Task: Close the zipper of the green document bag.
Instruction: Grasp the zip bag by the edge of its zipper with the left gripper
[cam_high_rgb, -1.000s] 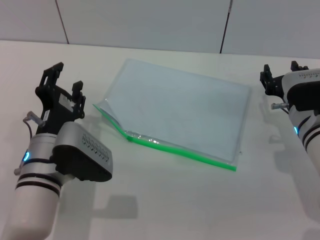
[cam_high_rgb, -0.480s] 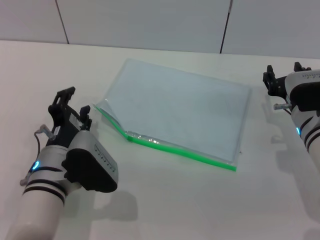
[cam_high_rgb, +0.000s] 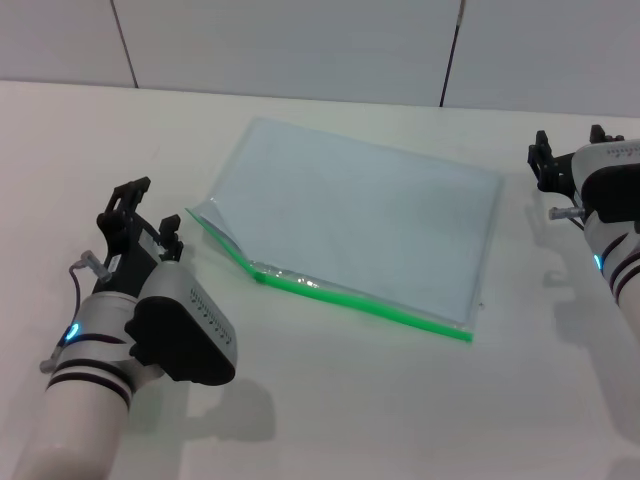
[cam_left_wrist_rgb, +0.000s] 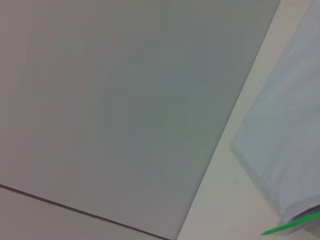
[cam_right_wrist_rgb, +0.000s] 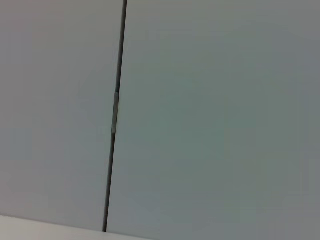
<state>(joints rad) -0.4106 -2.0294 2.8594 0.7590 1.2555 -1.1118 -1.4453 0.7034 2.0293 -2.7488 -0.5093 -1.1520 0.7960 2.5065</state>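
The left pincer (cam_high_rgb: 142, 215) hovers open, empty, just beside the gaping corner of the green document bag (cam_high_rgb: 360, 215). It should drop low and pin that corner before the zipper (cam_high_rgb: 350, 297) is drawn. The right pincer (cam_high_rgb: 568, 158), state unclear, hovers near the bag's far edge above the tabletop (cam_high_rgb: 350, 410).

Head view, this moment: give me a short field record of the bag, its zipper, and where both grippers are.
surface: white table
green document bag: lies flat, mid-table
zipper: green strip along the bag's near edge; the end toward the robot's left gapes open
slider: too small to tell
left gripper: beside the bag's open corner, not touching, jaws open
right gripper: off the bag's far right corner, holding nothing
task state: zipper not yet closed
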